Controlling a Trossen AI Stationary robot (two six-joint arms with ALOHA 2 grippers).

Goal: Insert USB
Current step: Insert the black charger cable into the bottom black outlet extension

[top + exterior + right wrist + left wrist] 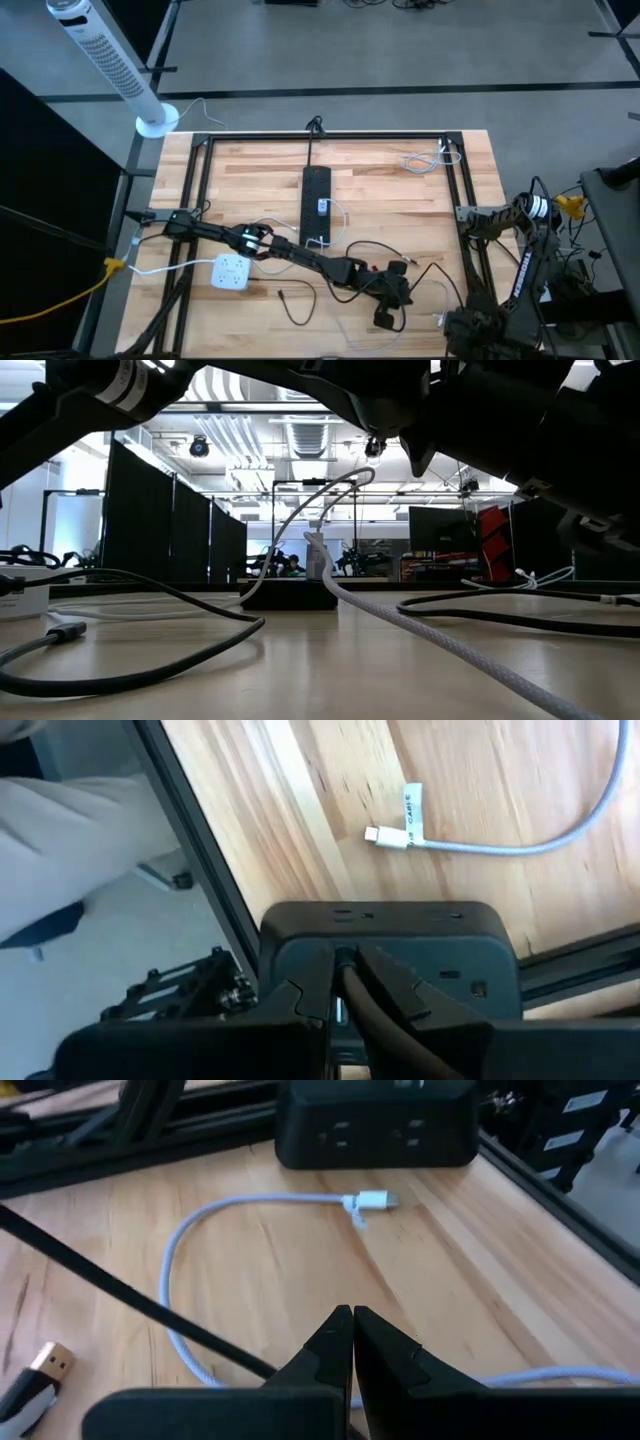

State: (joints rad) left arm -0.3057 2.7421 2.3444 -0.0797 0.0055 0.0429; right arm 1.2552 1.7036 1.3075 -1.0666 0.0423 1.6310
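Observation:
A black charger box (380,935) (375,1125) sits in the table's near right corner, against the black frame rail (205,870). My right gripper (345,975) (468,325) points down over it, shut on a black USB cable (365,1020). A white cable's connector (385,835) (375,1201) lies on the wood beside the box. My left gripper (352,1315) (405,292) reaches across the table from the left. It is shut, holds nothing and hovers short of the white connector. My right gripper pinches the black USB cable's end (347,963) between its two fingers, coming from above. The cable runs back between the fingers, and its tip meets the box's face at a small opening. Whether the tip sits inside, I cannot tell.
A black power strip (316,205) lies mid-table with a white plug in it. A white socket cube (230,271) sits at the near left. Loose black and white cables cross the wood. A gold-tipped plug (45,1365) lies near my left gripper. A person's leg (80,830) stands beyond the table edge.

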